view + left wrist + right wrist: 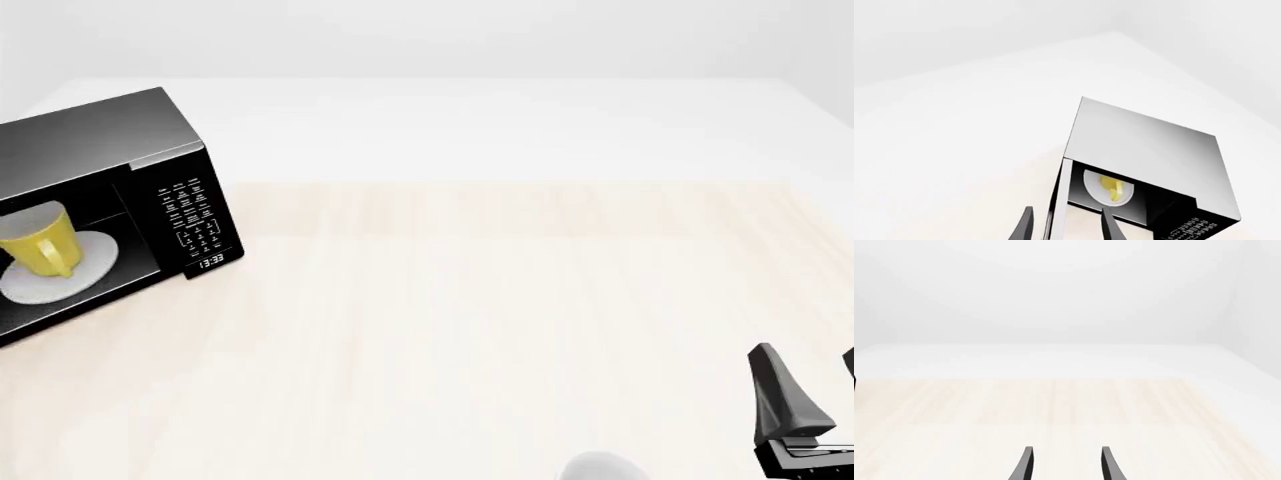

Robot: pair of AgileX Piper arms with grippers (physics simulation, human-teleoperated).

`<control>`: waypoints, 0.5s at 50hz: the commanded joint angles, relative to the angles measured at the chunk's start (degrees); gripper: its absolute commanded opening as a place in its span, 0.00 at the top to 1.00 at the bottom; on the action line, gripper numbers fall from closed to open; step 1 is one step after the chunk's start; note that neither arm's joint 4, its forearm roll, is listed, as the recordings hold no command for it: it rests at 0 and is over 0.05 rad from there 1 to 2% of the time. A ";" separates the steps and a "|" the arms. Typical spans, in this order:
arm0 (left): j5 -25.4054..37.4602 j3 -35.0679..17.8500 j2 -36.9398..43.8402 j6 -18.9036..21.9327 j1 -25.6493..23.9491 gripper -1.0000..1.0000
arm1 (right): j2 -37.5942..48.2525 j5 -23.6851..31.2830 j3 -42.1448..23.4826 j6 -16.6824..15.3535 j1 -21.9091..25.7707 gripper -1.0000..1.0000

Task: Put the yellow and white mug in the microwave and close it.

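Note:
The black microwave (94, 140) stands at the table's far left with its cavity open. The yellow and white mug (38, 245) sits on the white turntable plate (80, 270) inside, handle toward the keypad (194, 215). In the left wrist view the microwave (1147, 145) is ahead, with the mug (1113, 187) inside it. The open door (1059, 195) shows edge-on, in line with the gap of my open left gripper (1066, 226). I cannot tell if the fingers touch it. My right gripper (809, 360) is open and empty at the near right, also in its wrist view (1067, 465).
A plain white rounded object (601, 467) lies at the near edge, left of my right gripper. The pale wood table top (507, 300) stretches from the microwave to the right side. My left arm is out of the front view.

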 commanded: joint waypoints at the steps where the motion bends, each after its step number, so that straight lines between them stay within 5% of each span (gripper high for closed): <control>1: 1.08 -0.64 -0.79 0.87 5.57 0.00 | -0.07 0.03 0.06 -0.03 0.01 0.00; 25: 0.08 0.35 1.20 3.05 15.54 0.00 | -0.07 0.03 0.06 -0.03 0.01 0.00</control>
